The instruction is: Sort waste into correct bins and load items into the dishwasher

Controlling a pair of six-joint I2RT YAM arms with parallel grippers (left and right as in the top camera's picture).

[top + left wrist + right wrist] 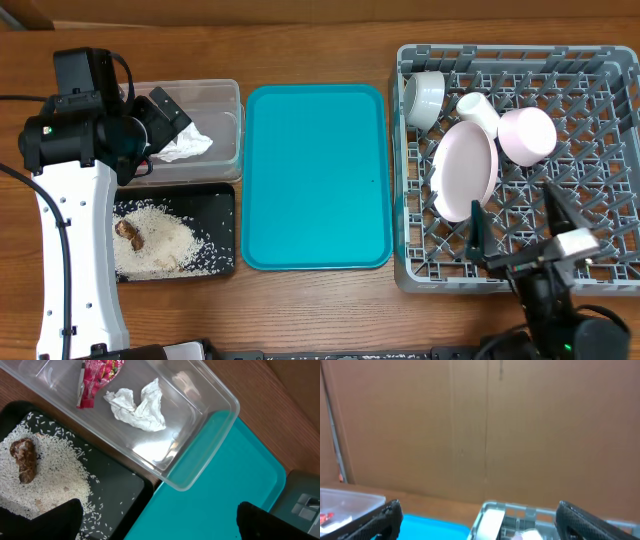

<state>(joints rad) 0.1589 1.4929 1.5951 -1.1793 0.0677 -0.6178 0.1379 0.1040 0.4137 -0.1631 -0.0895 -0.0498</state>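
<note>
The clear tub (215,88) holds the white napkin (186,146). In the left wrist view the red wrapper (97,375) and napkin (137,406) both lie in the tub (200,435). The black tray (222,200) holds loose rice (165,245) and a brown lump (130,234). The grey dish rack (500,52) holds the pink plate (466,170), pale cup (479,110), pink bowl (527,135) and grey-white bowl (425,97). My left gripper (170,112) hovers open and empty over the tub. My right gripper (518,226) is open and empty above the rack.
A large teal tray (315,175) lies between the bins and the rack, with nothing on it. The left wrist view shows its corner (220,490) beside the black tray (120,490). The right wrist view shows the rack's rim (520,510) and a brown wall behind.
</note>
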